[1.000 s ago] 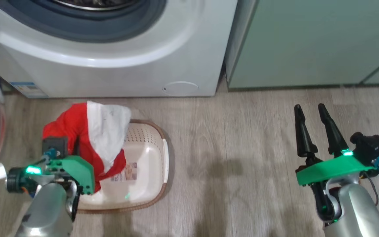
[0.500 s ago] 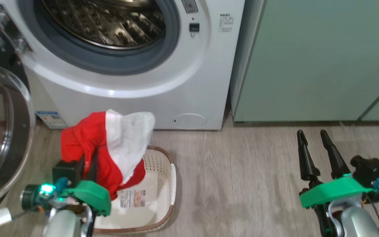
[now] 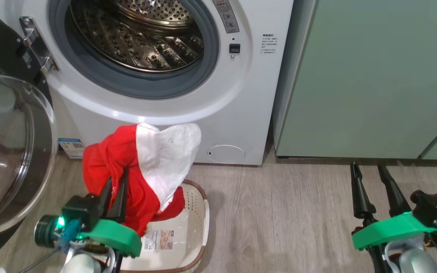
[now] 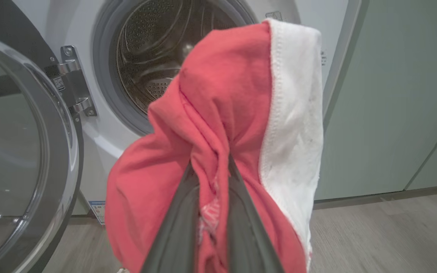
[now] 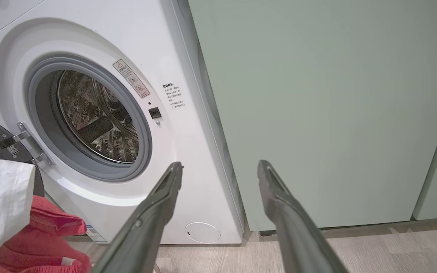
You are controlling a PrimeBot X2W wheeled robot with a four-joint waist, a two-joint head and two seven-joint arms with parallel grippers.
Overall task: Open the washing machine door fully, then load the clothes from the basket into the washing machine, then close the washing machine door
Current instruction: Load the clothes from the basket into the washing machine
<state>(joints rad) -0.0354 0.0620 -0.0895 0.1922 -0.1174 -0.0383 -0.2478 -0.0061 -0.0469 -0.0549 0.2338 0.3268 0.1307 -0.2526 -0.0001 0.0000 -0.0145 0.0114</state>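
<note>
The left gripper is clamped on a fold of the bright red fabric garment, with cloth pinched between its two dark fingers. A thin white garment is draped over the right side of the red one and hangs with it. The bundle is raised above the far left part of the small cream perforated plastic basket, which stands on the wood-look floor near the large white front-loading washing machine. The round glass-centred door with glossy black rim stands swung open at the left. The right gripper hovers well to the right, before the pale green cabinet, fingers spread and holding nothing.
</note>
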